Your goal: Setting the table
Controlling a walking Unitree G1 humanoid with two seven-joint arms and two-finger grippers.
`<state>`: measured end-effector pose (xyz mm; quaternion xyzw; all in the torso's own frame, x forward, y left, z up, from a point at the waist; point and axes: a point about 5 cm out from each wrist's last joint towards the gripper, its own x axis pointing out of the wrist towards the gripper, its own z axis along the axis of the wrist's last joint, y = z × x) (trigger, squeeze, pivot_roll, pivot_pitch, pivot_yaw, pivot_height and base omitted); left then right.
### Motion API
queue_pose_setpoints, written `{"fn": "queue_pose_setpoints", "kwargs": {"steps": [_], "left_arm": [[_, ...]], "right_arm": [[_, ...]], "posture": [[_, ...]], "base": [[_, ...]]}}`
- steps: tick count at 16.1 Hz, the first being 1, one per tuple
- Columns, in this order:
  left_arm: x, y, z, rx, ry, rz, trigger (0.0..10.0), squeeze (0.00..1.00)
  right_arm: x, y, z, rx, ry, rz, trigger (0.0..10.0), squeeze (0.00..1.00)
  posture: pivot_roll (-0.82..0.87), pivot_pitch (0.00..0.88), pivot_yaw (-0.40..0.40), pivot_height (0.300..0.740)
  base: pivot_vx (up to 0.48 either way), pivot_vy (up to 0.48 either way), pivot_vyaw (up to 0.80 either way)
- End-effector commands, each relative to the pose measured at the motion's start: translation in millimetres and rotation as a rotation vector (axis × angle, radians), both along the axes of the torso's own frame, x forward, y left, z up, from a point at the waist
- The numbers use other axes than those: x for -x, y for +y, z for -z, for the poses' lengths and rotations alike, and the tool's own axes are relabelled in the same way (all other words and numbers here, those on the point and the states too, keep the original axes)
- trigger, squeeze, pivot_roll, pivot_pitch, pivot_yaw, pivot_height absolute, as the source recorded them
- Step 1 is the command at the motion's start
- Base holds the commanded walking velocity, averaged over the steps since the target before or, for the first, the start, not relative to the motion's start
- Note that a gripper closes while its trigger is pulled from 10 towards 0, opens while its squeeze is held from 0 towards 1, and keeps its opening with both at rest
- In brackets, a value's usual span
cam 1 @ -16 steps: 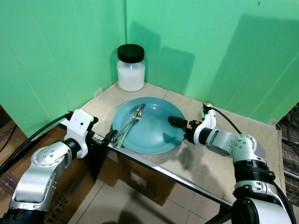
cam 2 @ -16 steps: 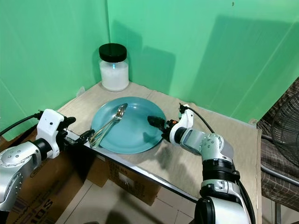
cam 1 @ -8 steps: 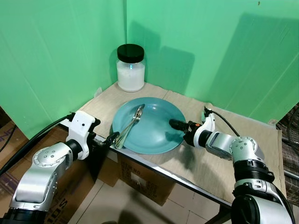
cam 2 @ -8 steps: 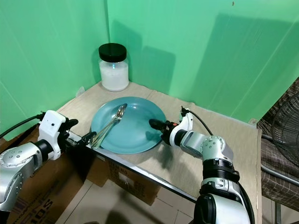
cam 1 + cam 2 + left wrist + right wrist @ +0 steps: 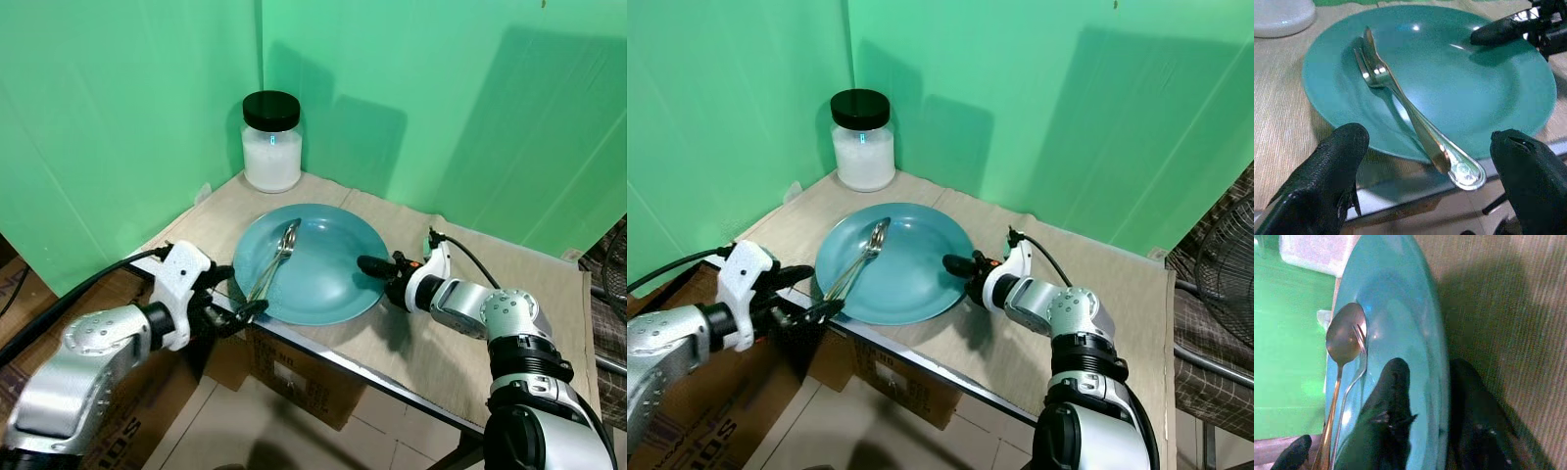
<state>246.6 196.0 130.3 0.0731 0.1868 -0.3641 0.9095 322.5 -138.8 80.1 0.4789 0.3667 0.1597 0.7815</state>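
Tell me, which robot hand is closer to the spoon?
Left. The left gripper has its jaws open either side of the spoon handle's end. The right gripper pinches the plate rim on the far side.

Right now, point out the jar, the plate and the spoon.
jar (image 5: 271, 147): left eye view, on its glass body.
plate (image 5: 333, 274): left eye view, on its bare middle.
spoon (image 5: 1415, 122): left wrist view, on its handle.
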Motion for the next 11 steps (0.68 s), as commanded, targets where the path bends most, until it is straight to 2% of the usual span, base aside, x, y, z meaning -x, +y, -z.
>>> {"fn": "queue_pose_setpoints", "kwargs": {"steps": [1,4,11], "left_arm": [[1.6,-2.8,-7.9,0.018,-0.008,0.039,10.0,0.0],[9.0,-6.7,-13.7,0.036,0.021,0.109,10.0,0.0],[10.6,-9.4,-15.2,0.044,0.03,0.116,10.0,0.0]], "right_arm": [[-3.1,-0.6,-2.3,-0.02,-0.001,0.022,0.0,0.0],[-4.3,-0.2,-2.0,-0.026,0.0,0.031,0.0,0.0],[-6.9,-1.4,-2.2,-0.062,0.013,0.068,0.0,0.0]], "posture": [[0.06,0.0,-0.06,0.74],[0.06,0.0,-0.061,0.74],[0.06,0.0,-0.063,0.74]], "base": [[0.0,0.0,0.0],[0.0,0.0,0.0],[0.0,0.0,0.0]]}}
